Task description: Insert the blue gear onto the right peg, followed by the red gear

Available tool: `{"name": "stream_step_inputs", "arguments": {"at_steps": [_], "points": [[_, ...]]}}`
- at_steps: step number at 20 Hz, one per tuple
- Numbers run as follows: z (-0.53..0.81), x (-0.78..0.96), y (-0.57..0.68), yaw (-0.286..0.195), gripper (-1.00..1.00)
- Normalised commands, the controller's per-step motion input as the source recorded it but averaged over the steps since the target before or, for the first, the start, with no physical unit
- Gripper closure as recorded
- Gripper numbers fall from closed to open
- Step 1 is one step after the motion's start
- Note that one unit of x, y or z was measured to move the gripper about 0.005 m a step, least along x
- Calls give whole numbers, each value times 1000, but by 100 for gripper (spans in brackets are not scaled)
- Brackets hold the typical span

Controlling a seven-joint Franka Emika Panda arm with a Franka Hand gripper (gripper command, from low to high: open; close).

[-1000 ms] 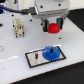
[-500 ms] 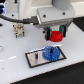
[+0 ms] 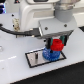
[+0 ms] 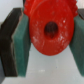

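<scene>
Your tool (image 3: 56, 45) was clamped on the red gear (image 3: 57, 45), with one teal pad pressed to each side of the gear's rim. In the wrist view the tool (image 4: 46, 36) showed this plainly: the fingers (image 4: 21, 46) stood flat against the red gear (image 4: 48, 31), whose dark centre hole faced the camera and whose raised hub ringed that hole. The pads touched the plastic on both sides with no gap that you could see.

In the exterior view you held the red gear just above the blue gear (image 3: 49, 53), and the two overlapped in that picture, so you could not tell whether they touched. The blue gear lay on the pale plate (image 3: 35, 59) with the black border, toward the exterior view's right end of it. The plate rested flat on the white table (image 3: 20, 72). The right peg was mostly hidden behind the gears and the tool, but its dark tip showed through the blue gear's centre, and the blue gear sat down over it. A small dark post (image 3: 36, 57) stood on the plate to the exterior view's left of the blue gear, well clear of the tool. The arm's pale housing (image 3: 52, 22) hung directly over the gears.
</scene>
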Motion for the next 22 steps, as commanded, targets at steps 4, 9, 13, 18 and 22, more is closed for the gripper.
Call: {"name": "stream_step_inputs", "arguments": {"at_steps": [4,9,13,18,22], "points": [[-67,88,-148,0,100],[-45,72,-73,0,100],[229,56,-43,0,100],[218,40,-71,0,100],[101,43,-105,0,100]]}}
